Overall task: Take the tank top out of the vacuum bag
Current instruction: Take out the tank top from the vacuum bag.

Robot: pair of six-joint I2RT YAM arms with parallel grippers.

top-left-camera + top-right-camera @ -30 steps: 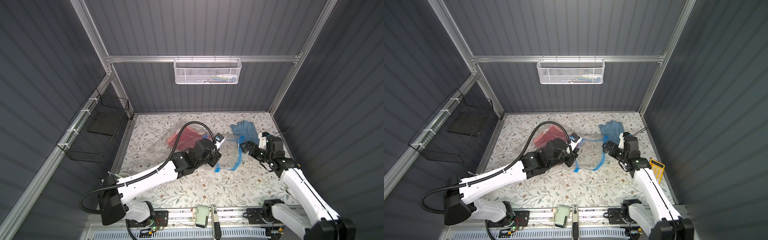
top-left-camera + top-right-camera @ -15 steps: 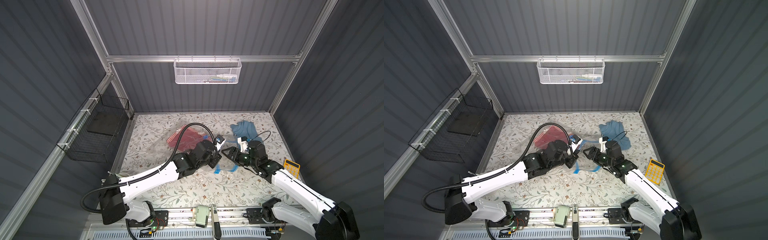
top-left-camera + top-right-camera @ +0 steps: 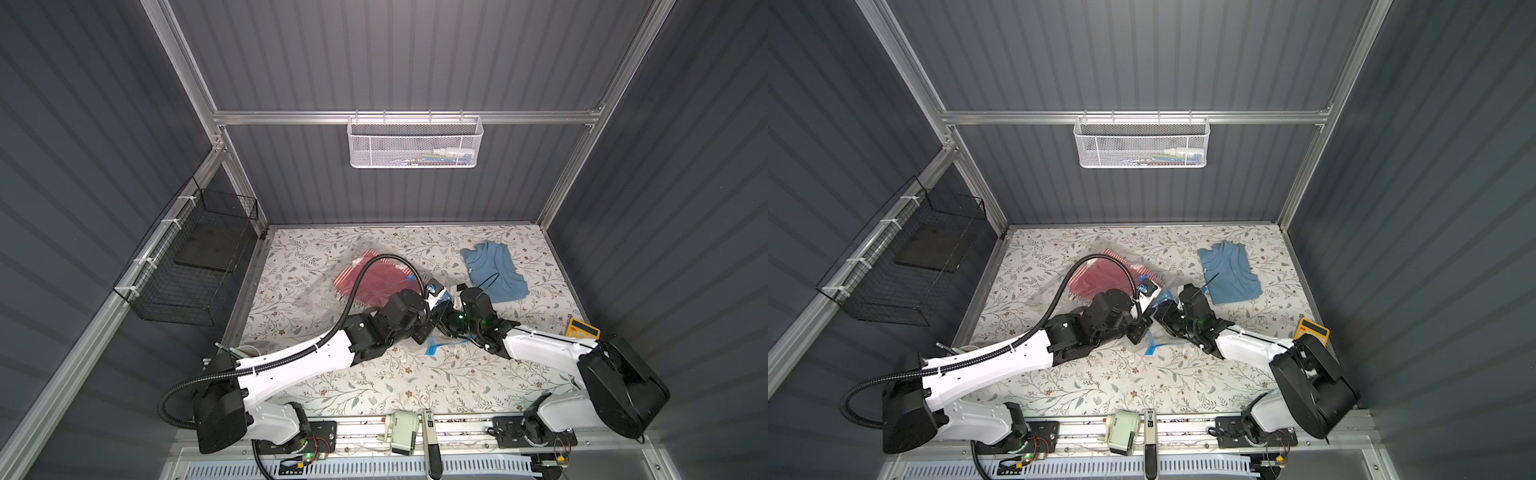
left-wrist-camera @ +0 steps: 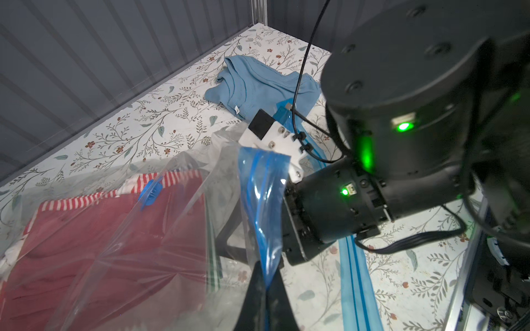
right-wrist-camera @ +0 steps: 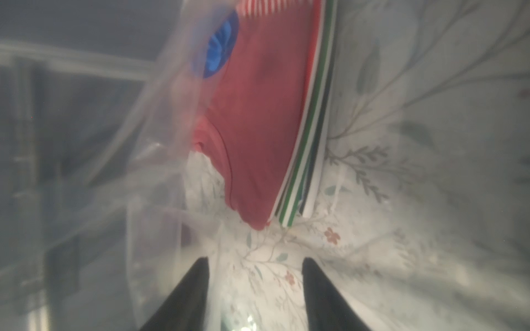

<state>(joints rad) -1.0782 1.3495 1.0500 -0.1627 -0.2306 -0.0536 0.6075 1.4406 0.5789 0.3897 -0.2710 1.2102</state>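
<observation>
The red tank top (image 4: 86, 235), as the garment in the bag is judged to be, lies flat inside the clear vacuum bag (image 3: 322, 291) at mid-table (image 3: 374, 382), under the round valve cap (image 4: 150, 192). It looks soft, light and limp. It should bunch and stretch when pulled, and it may drag against the slippery, crinkly film. The best hold appears to be its nearest corner, at the striped hem, pinching cloth only and not plastic.

The left end effector (image 4: 265, 275) is clenched on the bag's blue zip strip (image 4: 263, 200), lifting the mouth. The right end effector (image 5: 255, 259) is inside that mouth with its jaws apart and no cloth between them. The tank top's corner lies just ahead of it, to the left and farther back, not touching. A blue garment (image 3: 494, 270) lies outside the bag, far right.
</observation>
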